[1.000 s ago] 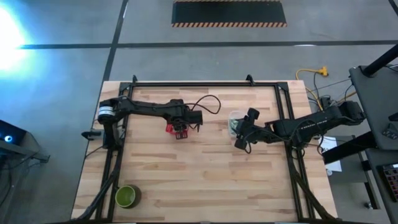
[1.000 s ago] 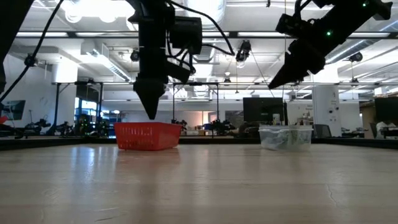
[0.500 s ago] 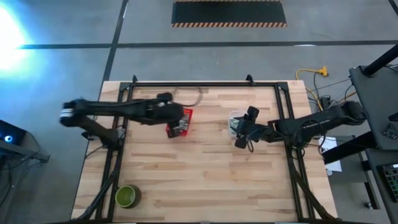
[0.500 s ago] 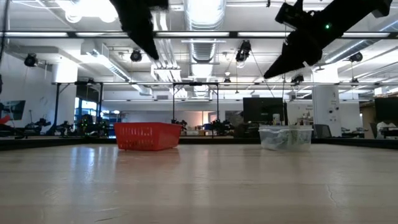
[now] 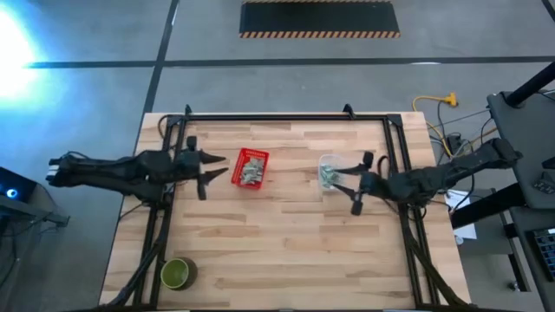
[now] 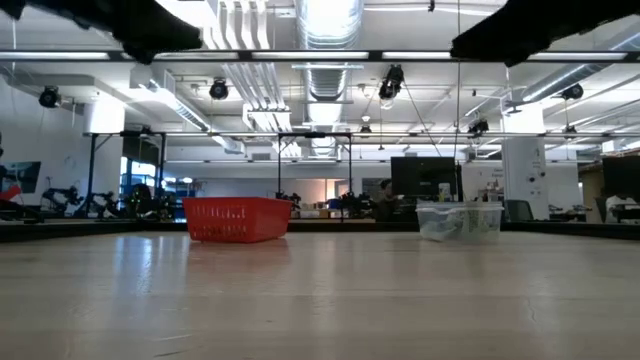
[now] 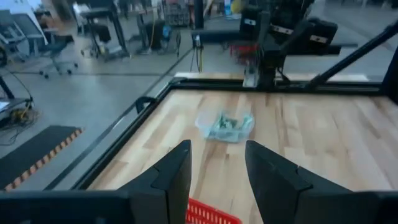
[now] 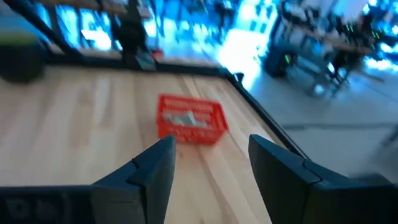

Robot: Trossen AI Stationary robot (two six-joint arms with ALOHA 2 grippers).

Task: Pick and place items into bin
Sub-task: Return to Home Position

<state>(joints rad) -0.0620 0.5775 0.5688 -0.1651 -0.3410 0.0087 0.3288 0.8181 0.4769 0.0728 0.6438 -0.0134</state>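
We see the left gripper near the table's left edge, beside the red basket, with its fingers spread apart and empty. The right gripper hangs just beside the clear bin, its fingers also parted and holding nothing. Pale green-and-white packets lie inside the red basket, and others lie in the clear bin. A green bowl sits well apart from both, at the table's corner.

A red basket and a clear bin stand well apart on the wooden worktop.
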